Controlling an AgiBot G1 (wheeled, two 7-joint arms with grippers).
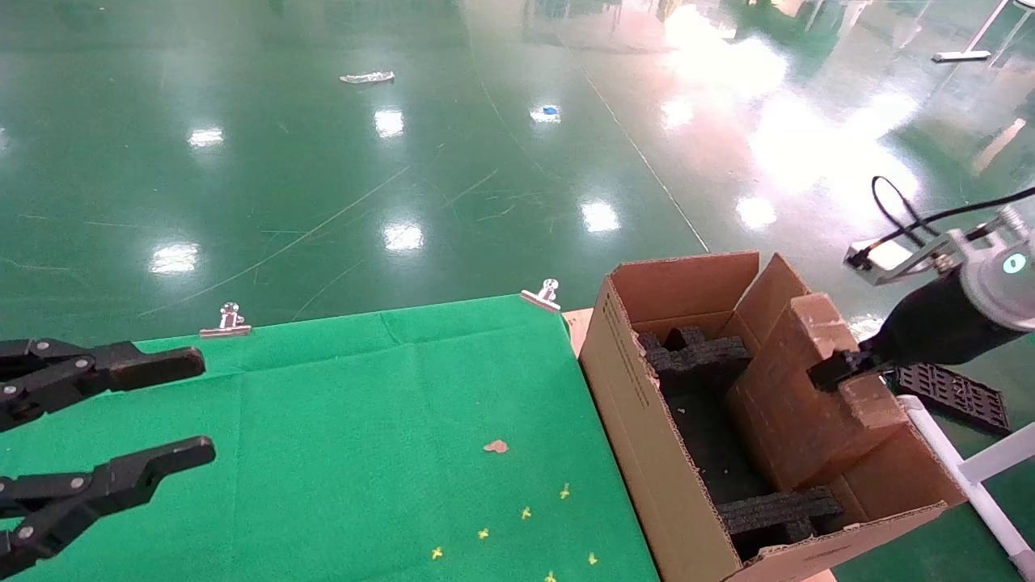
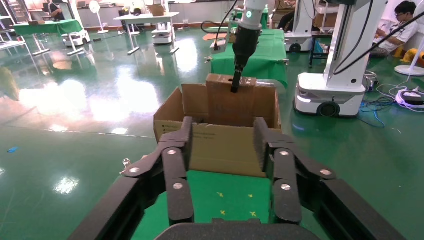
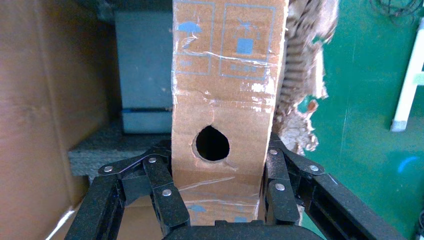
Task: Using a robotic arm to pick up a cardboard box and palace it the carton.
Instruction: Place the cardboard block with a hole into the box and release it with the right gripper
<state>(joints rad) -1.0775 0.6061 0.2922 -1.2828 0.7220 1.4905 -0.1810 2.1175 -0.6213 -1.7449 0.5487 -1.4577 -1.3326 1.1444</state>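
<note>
Right pincer [image 3: 217, 165] clamps the cardboard box [image 3: 225, 95] inside the carton [image 1: 647, 420].

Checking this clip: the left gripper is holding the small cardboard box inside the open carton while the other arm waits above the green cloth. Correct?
Not quite. It is the right gripper that is shut on the cardboard box, held inside the carton; the right wrist view shows its fingers on both sides. The left gripper is the one waiting open above the green cloth.

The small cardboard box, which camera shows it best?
The right wrist view: the cardboard box fills it, round hole facing, right claw gripping its sides. The head view shows it slanted inside the carton; the left wrist view shows it distantly.
</note>
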